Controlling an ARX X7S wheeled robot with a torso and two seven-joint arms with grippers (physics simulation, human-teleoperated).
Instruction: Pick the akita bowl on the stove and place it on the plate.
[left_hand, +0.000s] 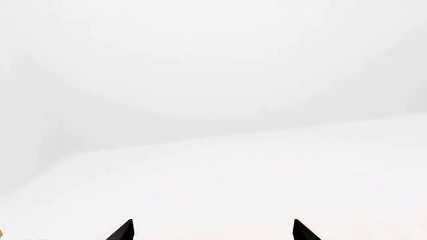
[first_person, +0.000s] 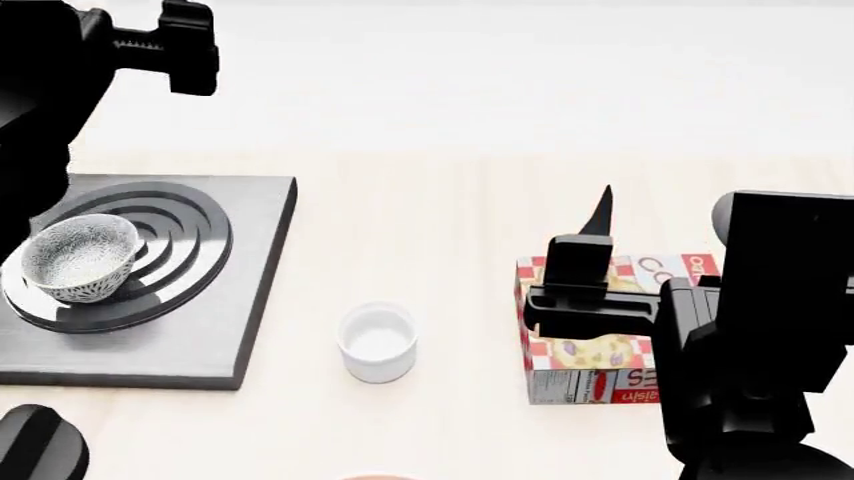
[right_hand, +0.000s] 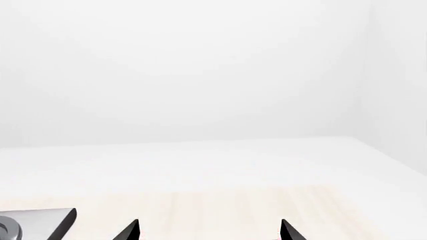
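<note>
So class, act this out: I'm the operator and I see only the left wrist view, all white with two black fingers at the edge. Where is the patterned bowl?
Observer: The small round white bowl with a fine black-grey pattern sits upright on the black rings of the flat dark-grey stove, at the left of the head view.
Operator: Anything near it?
Observer: A plain white cup stands on the table beside the stove, not touching it.
Operator: And the right arm?
Observer: Its fingers are spread open over a red-and-white cereal box.
</note>
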